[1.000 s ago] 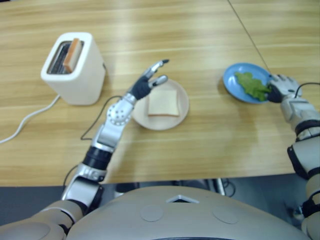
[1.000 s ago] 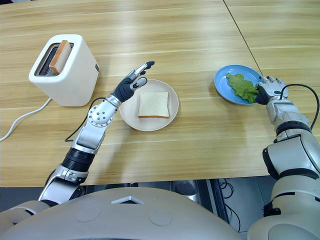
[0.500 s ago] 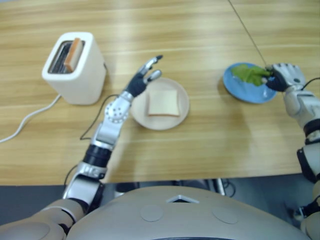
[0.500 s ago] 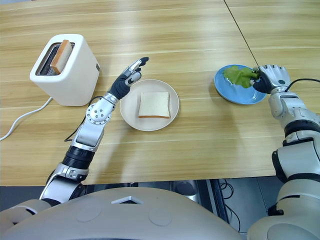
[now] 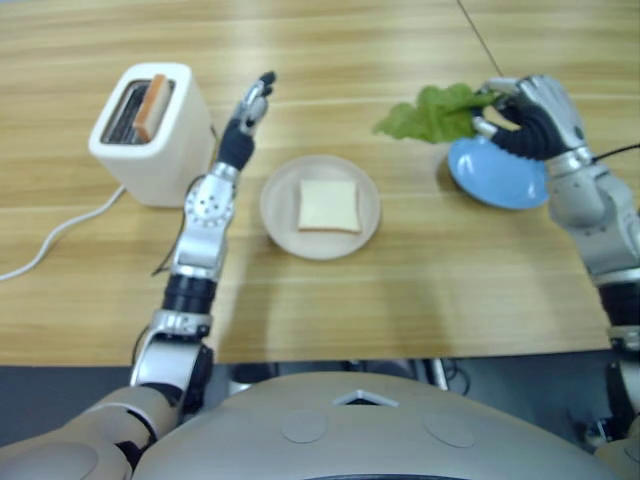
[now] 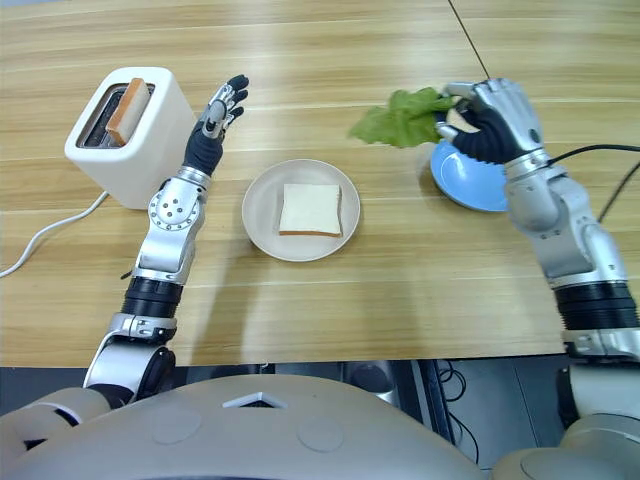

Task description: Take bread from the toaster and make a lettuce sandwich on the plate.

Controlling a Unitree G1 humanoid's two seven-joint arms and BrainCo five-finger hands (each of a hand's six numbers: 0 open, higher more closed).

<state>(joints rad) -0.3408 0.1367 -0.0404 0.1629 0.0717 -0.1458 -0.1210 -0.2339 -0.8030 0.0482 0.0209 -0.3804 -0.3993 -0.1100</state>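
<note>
Right hand [image 6: 495,118] gripping lettuce [image 6: 400,117] partly covers blue plate [image 6: 480,192].

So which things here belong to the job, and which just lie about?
Job: white toaster, toast slice in its slot, beige round plate, white bread slice, green lettuce leaf in right hand, blue plate.
Lying about: white power cord on wooden table.

A light wooden table [image 6: 400,300] spans the scene, with a dark seam [image 6: 470,40] running from the far edge toward the right. At far left stands a white toaster [image 6: 140,165], its white cord [image 6: 40,245] trailing along the wood to the left edge. A cream plate [image 6: 258,215] sits near the middle, and a blue plate [image 6: 465,185] lies well apart to its right.
</note>
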